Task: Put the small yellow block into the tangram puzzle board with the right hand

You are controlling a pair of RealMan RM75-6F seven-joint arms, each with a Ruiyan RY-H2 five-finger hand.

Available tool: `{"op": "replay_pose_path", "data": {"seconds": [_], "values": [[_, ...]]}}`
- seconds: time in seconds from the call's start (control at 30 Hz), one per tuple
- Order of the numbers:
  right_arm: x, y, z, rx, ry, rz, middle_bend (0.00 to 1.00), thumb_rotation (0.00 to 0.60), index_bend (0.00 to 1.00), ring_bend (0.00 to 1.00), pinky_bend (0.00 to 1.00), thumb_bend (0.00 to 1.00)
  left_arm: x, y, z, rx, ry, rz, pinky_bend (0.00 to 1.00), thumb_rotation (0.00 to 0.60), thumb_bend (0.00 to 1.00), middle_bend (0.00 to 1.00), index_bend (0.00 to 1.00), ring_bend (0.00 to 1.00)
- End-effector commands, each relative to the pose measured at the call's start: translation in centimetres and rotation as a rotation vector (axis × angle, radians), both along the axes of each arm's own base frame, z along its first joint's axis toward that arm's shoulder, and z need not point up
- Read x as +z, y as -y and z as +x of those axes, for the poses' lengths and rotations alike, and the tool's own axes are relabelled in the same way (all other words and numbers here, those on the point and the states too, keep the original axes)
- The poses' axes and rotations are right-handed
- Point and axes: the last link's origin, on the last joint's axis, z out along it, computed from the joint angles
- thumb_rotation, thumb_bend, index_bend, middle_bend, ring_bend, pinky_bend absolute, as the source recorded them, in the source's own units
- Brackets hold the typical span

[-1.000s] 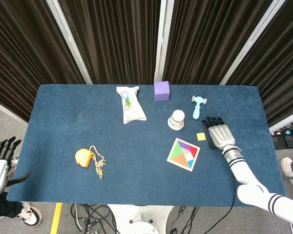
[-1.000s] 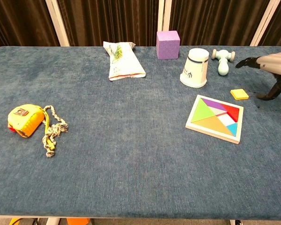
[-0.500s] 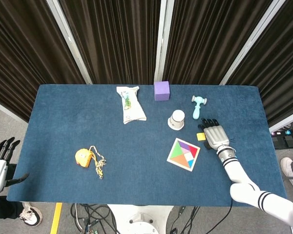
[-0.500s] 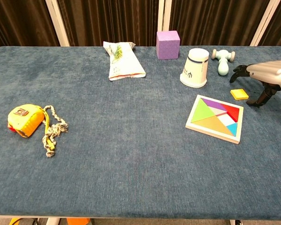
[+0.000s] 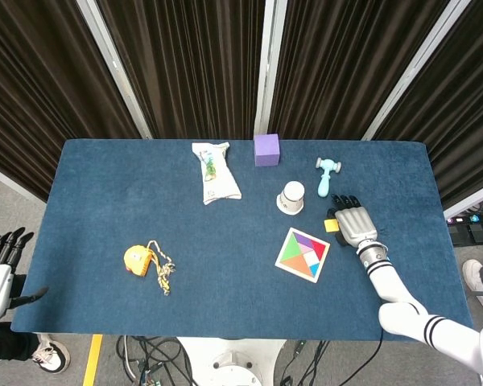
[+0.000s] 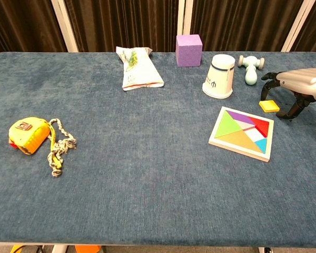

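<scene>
Yellow block [image 6: 269,106] flat on table, right hand [image 6: 297,84] arched over it, fingers apart, holding nothing

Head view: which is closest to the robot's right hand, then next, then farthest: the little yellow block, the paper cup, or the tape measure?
From the right hand:
1. Small yellow block, right beside its fingers.
2. Paper cup, further left, toward the back.
3. Yellow tape measure, far across on the table's left.

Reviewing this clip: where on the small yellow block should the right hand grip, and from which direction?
Probably from above, pinching two opposite side edges. The small yellow block lies flat and thin on the table, so only its edges offer purchase. The right hand hangs over it with fingers curled down around it, and the tangram puzzle board lies apart, just nearer the robot.
</scene>
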Motion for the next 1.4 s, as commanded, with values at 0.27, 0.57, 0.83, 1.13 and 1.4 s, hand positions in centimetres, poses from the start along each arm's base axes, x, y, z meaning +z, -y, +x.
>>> {"op": "replay_pose_path", "data": {"seconds": [0.27, 0.57, 0.83, 1.13, 1.4], "values": [[0.0, -0.1, 0.0, 0.011, 0.01, -0.015, 0.0, 0.6, 0.4, 0.0, 0.0, 0.27, -0.2, 0.0, -0.1, 0.002, 0.002, -0.007, 0.04, 0.6, 0.0, 0.02, 0.09, 0.0], [0.6, 0.0, 0.2, 0.02, 0.025, -0.037, 0.0, 0.6, 0.44, 0.0, 0.0, 0.28, -0.2, 0.0, -0.1, 0.003, 0.001, -0.007, 0.04, 0.6, 0.0, 0.02, 0.09, 0.0], [3.5, -1.0, 1.3, 0.094, 0.068, -0.064, 0.0, 0.6, 0.45, 0.0, 0.0, 0.28, -0.2, 0.0, 0.0, 0.002, 0.0, -0.008, 0.04, 0.6, 0.0, 0.02, 0.09, 0.0], [3.7, -4.6, 2.5, 0.237, 0.058, 0.051, 0.0, 0.6, 0.46, 0.0, 0.0, 0.28, -0.3, -0.2, 0.3, -0.004, -0.007, -0.016, 0.04, 0.6, 0.0, 0.02, 0.09, 0.0], [2.2, -5.6, 3.3, 0.287, 0.046, 0.102, 0.0, 0.6, 0.47, 0.0, 0.0, 0.28, -0.2, -0.1, 0.4, -0.003, -0.007, -0.014, 0.04, 0.6, 0.0, 0.02, 0.09, 0.0]]}}
